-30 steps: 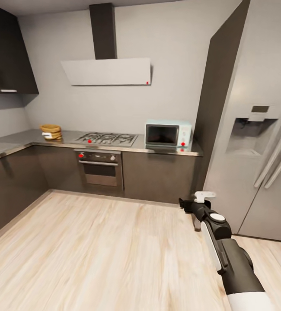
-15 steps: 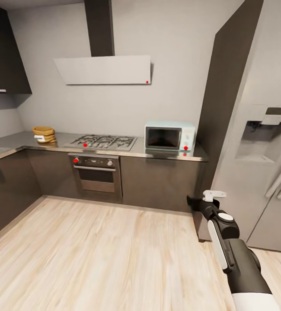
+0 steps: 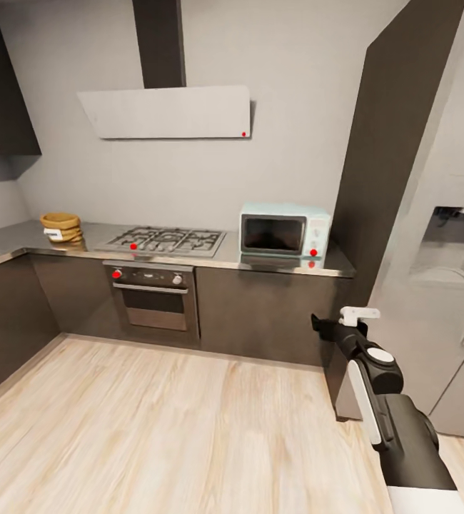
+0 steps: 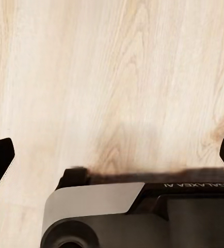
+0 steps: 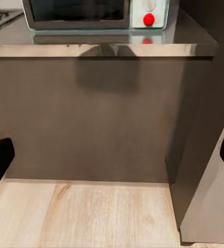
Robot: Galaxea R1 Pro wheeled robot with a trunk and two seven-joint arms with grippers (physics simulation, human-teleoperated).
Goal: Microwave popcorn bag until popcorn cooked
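The tan popcorn bag (image 3: 61, 227), with a white label on its side, stands at the far left of the pale grey countertop (image 3: 93, 234). At the countertop's right end is the mint-blue microwave (image 3: 284, 232), door shut, next to a tall dark panel. The right wrist view catches the microwave's lower edge (image 5: 81, 13) and the counter's rim (image 5: 101, 50) above a dark cabinet front. My right gripper (image 3: 323, 325) hangs open in front of that cabinet, short of the counter. My left gripper (image 4: 112, 155) is open over bare wooden floor. No popcorn shows.
A gas hob (image 3: 164, 240) and a built-in oven (image 3: 151, 294) sit between the bag and the microwave, under a hood (image 3: 168, 111). A steel fridge (image 3: 446, 271) fills the right side. Dark cabinets (image 3: 3, 314) run along the left. Wooden floor (image 3: 153, 428) lies before the counter.
The whole view has shifted: the camera has moved closer to the counter. The bag and the microwave have stayed put, and both grippers remain open.
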